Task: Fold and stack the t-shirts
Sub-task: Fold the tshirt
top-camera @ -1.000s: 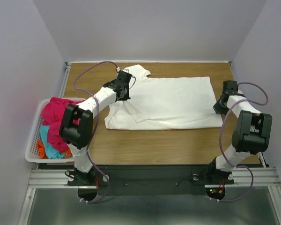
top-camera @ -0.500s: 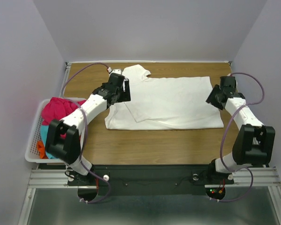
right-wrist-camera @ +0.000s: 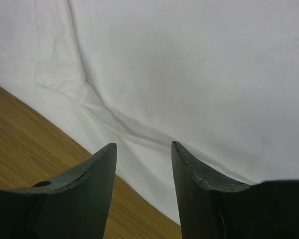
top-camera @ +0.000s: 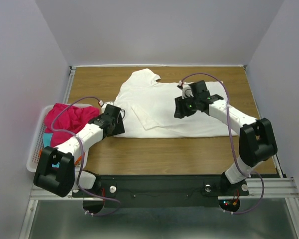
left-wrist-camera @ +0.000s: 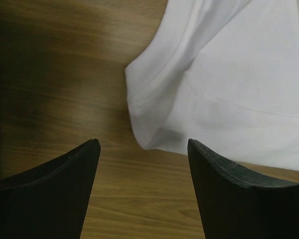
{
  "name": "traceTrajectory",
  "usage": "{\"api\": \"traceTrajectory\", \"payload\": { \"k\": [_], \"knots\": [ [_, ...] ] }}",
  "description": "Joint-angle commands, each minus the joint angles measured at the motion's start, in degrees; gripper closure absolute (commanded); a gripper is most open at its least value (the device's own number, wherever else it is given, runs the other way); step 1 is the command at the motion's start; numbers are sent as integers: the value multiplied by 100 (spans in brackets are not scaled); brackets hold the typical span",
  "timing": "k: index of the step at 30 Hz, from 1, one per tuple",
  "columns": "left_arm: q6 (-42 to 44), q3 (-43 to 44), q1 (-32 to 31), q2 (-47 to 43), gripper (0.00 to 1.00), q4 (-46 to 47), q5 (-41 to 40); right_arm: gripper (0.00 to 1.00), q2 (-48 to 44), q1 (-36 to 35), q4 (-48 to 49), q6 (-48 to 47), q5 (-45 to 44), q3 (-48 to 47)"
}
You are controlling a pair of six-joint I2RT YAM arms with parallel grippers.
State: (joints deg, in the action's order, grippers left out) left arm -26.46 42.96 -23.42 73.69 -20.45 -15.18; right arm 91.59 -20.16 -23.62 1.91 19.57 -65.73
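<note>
A large white t-shirt lies spread flat on the wooden table, collar toward the far left, with a diagonal crease across its near left part. My left gripper hovers open beside the shirt's near left corner. In the left wrist view bare wood lies between the fingers, and the rounded white t-shirt corner sits just ahead of the left gripper. My right gripper stands open over the middle of the shirt. Through the right wrist camera, white t-shirt cloth and its creases fill the space beyond the right gripper, which holds nothing.
A white lattice basket sits at the table's left edge. It holds a magenta shirt, a cyan one and an orange one. Bare wood runs along the near edge. Walls enclose three sides.
Both grippers have opened and let go of the white shirt. The left arm drew back to the shirt's near left corner. The right arm swung from the right edge to over the shirt's middle.
</note>
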Motion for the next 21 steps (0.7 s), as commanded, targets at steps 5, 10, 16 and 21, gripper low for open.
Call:
{"api": "traceTrajectory", "payload": {
  "k": [5, 10, 16, 21],
  "knots": [
    [-105, -86, 189, 251, 26, 436, -266, 46, 763, -699, 147, -824, 372, -730],
    [-175, -95, 189, 374, 35, 471, -108, 48, 1168, -919, -81, -1043, 591, -906],
    [-263, -279, 189, 453, 45, 542, 15, 52, 1387, -998, -231, -1237, 434, -845],
    [-281, -332, 189, 603, 60, 533, 33, 58, 1519, -998, -231, -1377, 170, -871]
  ]
}}
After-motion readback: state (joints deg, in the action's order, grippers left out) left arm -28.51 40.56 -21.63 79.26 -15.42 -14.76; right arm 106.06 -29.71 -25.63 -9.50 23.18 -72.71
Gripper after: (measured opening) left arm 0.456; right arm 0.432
